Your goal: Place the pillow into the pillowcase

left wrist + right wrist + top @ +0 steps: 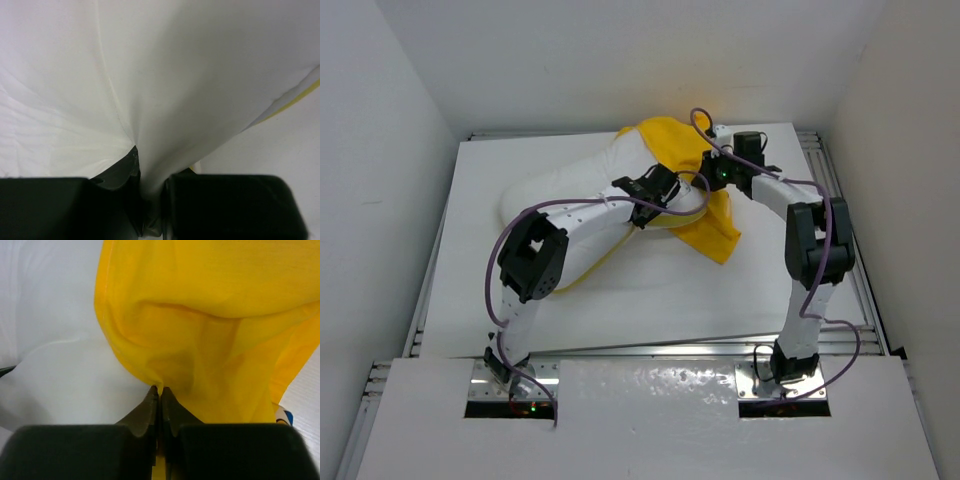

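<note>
Plain white walls are enclosing a white surface edged by metal rails; light is glaring off the near panel.

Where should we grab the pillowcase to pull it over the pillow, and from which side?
Probably at the loose edge where the pillowcase drapes over the pillow. The cloth there is thin and wrinkly, so it bunches into a fold that can be pinched. Come from the right, as the right gripper does, shut on such a fold. The left gripper pinches the pillow's cover.
</note>
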Robot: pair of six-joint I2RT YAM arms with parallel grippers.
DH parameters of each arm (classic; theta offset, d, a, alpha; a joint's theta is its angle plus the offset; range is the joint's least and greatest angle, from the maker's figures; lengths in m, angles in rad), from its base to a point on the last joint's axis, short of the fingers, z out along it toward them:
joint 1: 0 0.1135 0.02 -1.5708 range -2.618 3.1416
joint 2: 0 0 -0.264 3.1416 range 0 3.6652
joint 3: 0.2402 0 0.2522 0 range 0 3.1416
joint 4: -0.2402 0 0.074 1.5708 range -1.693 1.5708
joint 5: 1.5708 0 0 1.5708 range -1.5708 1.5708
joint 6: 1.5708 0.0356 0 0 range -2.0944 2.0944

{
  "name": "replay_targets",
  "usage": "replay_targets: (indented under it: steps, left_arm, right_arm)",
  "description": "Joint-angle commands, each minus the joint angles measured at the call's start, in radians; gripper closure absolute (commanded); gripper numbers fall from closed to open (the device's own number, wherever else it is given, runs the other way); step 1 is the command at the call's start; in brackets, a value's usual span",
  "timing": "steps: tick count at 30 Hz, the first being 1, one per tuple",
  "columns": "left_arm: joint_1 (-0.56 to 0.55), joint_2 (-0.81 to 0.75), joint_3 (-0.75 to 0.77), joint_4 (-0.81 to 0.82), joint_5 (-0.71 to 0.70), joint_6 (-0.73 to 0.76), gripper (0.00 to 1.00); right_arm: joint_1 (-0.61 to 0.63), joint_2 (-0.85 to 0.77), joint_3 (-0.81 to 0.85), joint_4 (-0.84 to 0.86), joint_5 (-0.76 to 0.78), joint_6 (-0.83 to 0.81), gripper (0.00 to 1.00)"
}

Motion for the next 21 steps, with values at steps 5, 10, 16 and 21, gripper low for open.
replay_targets:
  steps: [5,10,16,21]
  left_arm:
    - [0.014,-0.02,0.087,0.034,-0.059,-0.072,1.0]
    - [0.043,-0.008,0.194,0.049,-0.079,-0.095,1.0]
    - [0.035,0.007,0.257,0.083,-0.003,-0.099,1.0]
    - [0.008,0.032,0.262,0.104,0.022,-0.115,1.0]
  right_arm:
    - [0.002,-0.204,-0.092,-0.048,0.019,-0.013,1.0]
    - [0.005,-0.355,-0.21,0.007,0.038,0.107,1.0]
    - [0.038,-0.266,-0.236,0.321,-0.208,0.526,1.0]
    - [0.118,-0.171,-0.207,0.481,-0.24,0.729,1.0]
